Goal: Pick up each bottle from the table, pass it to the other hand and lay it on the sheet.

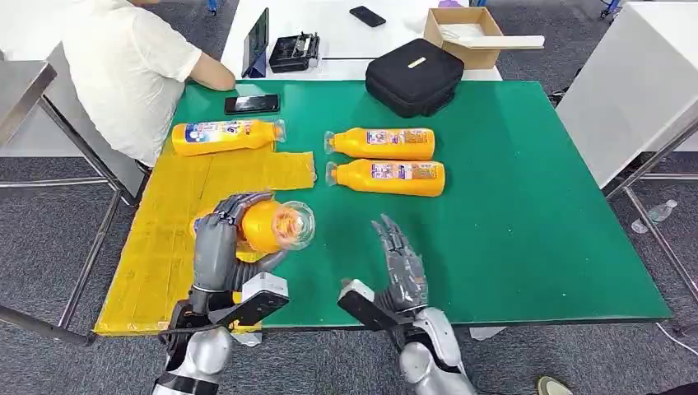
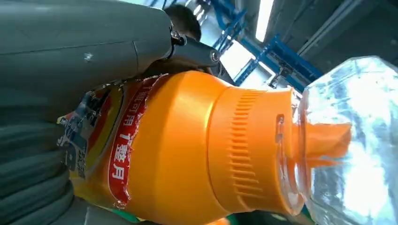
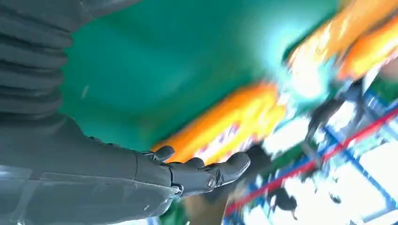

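Observation:
My left hand (image 1: 221,239) grips an orange bottle (image 1: 272,225) with a clear cap, lifted over the yellow sheet (image 1: 173,239) and pointing its cap toward me; the left wrist view shows that bottle (image 2: 187,150) close up in my left hand (image 2: 61,56). My right hand (image 1: 402,259) is open, fingers spread, above the green table just right of the held bottle; the blurred right wrist view shows the same hand (image 3: 197,173). One orange bottle (image 1: 222,137) lies at the sheet's far end. Two more, a far bottle (image 1: 383,142) and a near bottle (image 1: 387,177), lie side by side on the green mat.
A person in a white shirt (image 1: 132,66) sits at the far left corner, arm by a black phone (image 1: 252,104). A black case (image 1: 414,76) and a cardboard box (image 1: 465,34) stand at the back. The green table (image 1: 535,206) is bare on the right.

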Robot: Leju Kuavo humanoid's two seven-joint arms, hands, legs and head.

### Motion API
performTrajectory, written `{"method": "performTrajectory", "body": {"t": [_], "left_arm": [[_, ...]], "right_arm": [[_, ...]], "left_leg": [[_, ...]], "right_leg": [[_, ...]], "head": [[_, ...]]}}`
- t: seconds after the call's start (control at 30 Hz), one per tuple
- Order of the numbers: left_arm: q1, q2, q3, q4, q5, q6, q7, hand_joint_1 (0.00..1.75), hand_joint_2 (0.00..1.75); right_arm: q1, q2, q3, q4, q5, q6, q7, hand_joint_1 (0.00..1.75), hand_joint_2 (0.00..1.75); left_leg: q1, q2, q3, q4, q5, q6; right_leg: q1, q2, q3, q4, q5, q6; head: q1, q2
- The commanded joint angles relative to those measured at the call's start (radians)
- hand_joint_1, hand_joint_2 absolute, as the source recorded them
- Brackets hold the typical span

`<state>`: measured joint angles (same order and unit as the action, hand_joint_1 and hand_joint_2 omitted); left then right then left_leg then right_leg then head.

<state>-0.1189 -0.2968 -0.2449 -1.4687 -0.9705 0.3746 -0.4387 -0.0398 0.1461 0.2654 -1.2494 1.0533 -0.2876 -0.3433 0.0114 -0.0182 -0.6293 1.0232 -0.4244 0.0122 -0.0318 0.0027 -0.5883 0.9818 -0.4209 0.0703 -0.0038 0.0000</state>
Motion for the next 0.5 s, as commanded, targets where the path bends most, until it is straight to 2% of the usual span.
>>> {"method": "performTrajectory", "body": {"t": [0.03,0.07,0.2,0.33,0.37,0.5], "left_arm": [[-0.031,0.042,0.016,0.054,-0.064,0.015,0.018,1.75,1.75],[-0.035,0.054,0.015,0.067,-0.076,0.018,0.023,1.75,1.75],[-0.037,0.086,0.008,0.096,-0.188,0.033,0.062,1.75,1.75],[-0.114,0.132,0.014,0.324,-0.263,-0.012,0.135,1.75,1.75],[-0.136,0.143,0.016,0.392,-0.284,0.023,0.136,1.75,1.75],[-0.147,0.145,0.02,0.427,-0.275,0.046,0.124,1.75,1.75]], "right_arm": [[0.007,-0.002,-0.118,-0.046,0.045,-0.026,0.002,0.0,0.0],[0.003,-0.01,-0.132,-0.053,0.047,-0.031,0.004,0.0,0.0],[0.0,0.0,-0.195,-0.058,0.03,-0.006,-0.015,0.0,0.0],[-0.027,0.008,-0.175,0.024,0.011,-0.007,-0.072,0.0,0.0],[-0.037,0.009,-0.169,0.044,0.0,-0.01,-0.082,0.0,0.0],[-0.042,0.01,-0.165,0.053,-0.002,-0.015,-0.083,0.0,0.0]], "left_leg": [[0.001,0.003,0.008,-0.001,-0.003,0.0],[0.0,0.001,0.003,-0.001,-0.001,0.0],[0.0,0.001,0.006,-0.001,-0.001,0.0],[0.0,0.002,0.005,-0.002,-0.001,0.0],[0.0,0.001,0.005,-0.002,0.0,0.0],[0.001,0.003,0.007,-0.003,0.0,0.0]], "right_leg": [[0.002,0.0,0.008,-0.002,-0.002,-0.006],[0.001,0.0,0.002,-0.001,-0.001,-0.003],[0.001,-0.001,0.005,-0.001,-0.001,-0.004],[0.001,0.0,0.005,-0.002,-0.001,-0.004],[0.001,0.0,0.004,-0.002,0.0,-0.003],[0.002,0.001,0.006,-0.003,0.0,-0.004]], "head": [[0.0,0.0],[0.0,0.0],[0.0,0.0],[0.0,0.0],[0.0,0.0],[0.0,0.0]]}}
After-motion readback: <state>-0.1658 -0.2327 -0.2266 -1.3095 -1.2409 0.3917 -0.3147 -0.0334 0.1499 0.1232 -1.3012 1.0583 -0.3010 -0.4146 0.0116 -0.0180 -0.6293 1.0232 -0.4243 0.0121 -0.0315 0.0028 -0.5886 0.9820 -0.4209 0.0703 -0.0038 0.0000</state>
